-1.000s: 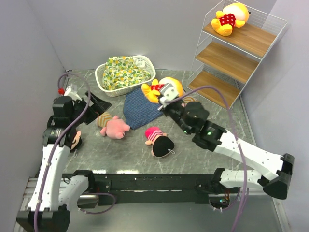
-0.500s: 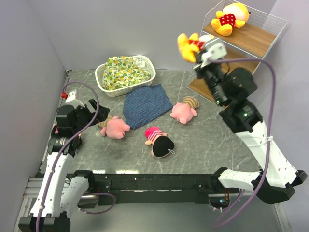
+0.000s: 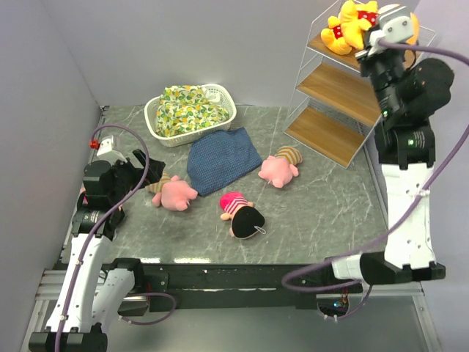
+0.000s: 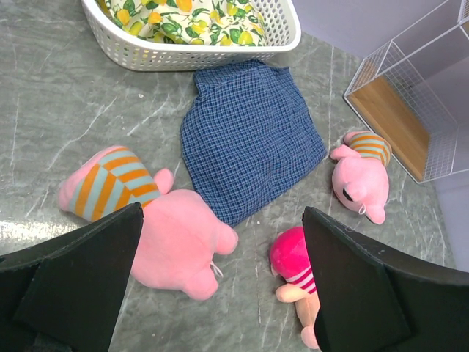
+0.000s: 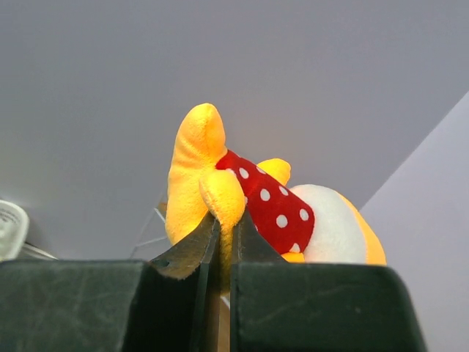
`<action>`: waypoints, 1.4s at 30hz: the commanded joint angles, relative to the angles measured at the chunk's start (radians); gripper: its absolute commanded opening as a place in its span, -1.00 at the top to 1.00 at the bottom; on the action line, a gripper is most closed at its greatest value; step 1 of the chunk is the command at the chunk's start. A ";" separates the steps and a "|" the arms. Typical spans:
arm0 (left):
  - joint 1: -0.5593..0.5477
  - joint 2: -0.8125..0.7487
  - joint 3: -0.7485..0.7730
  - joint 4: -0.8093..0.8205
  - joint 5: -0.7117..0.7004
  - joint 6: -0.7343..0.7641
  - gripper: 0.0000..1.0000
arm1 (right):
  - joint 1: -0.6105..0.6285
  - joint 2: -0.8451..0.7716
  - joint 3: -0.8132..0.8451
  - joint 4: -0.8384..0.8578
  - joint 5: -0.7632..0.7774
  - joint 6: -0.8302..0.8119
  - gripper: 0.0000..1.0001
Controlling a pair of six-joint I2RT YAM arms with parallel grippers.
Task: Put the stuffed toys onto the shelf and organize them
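Biggest worry at the left: the left gripper [image 4: 221, 213] hangs over the striped piglet [image 4: 157, 231], which lies touching the edge of the blue cloth [image 4: 245, 139], so a sloppy grab there could drag fabric along with the toy. The pink-hatted doll [image 3: 242, 213] and the other piglet [image 3: 278, 167] lie in the middle of the table, apart from each other, so those look easier. The laundry basket [image 3: 220, 95] at the far side isn't in the way. The real risk is on the right, I think: the right gripper [image 5: 226, 220] is up at the top of the shelf [image 3: 344, 92], and its yellow bear [image 5: 253, 205] is pinched by just one skinny limb, so it could swing, slip out, or flop down onto the bear already on the top board [image 3: 338, 35] and nudge it over the front edge. In the overhead view the two bears overlap, so I can't tell if they're touching. The wire sides could also snag the fingers. Jaws: the left ones are spread wide with nothing in them; the right ones are squeezed nearly together on that yellow limb.
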State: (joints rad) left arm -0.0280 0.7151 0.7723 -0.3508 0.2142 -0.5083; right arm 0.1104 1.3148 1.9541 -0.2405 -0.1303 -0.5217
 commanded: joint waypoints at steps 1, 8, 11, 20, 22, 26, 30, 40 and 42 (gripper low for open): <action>-0.004 -0.013 -0.001 0.041 0.017 0.017 -0.93 | -0.164 0.057 0.020 0.036 -0.301 0.011 1.00; -0.007 -0.013 -0.002 0.044 0.022 0.017 -0.93 | -0.321 0.162 0.054 0.144 -0.489 0.141 1.00; -0.007 -0.005 0.001 0.038 0.019 0.020 -0.93 | -0.322 0.208 0.068 0.132 -0.486 0.121 0.95; -0.009 -0.013 0.001 0.036 0.005 0.022 -0.93 | -0.327 0.247 0.042 0.113 -0.224 0.143 0.52; -0.009 -0.011 0.002 0.033 0.008 0.022 -0.93 | -0.327 0.244 0.022 0.110 -0.172 0.144 0.27; -0.009 -0.013 -0.001 0.039 0.010 0.020 -0.93 | -0.327 0.242 -0.007 0.092 -0.089 0.153 0.05; -0.009 -0.008 0.002 0.038 0.016 0.021 -0.93 | -0.328 0.236 -0.015 0.056 -0.043 0.166 -0.10; -0.009 -0.017 -0.001 0.038 0.011 0.019 -0.93 | -0.328 0.215 -0.035 0.007 0.011 0.195 -0.24; -0.009 -0.017 -0.002 0.038 0.011 0.017 -0.93 | -0.327 0.212 -0.050 0.006 0.024 0.193 -0.29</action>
State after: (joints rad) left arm -0.0338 0.7147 0.7723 -0.3481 0.2161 -0.5083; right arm -0.2119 1.5696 1.9285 -0.2214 -0.1654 -0.3367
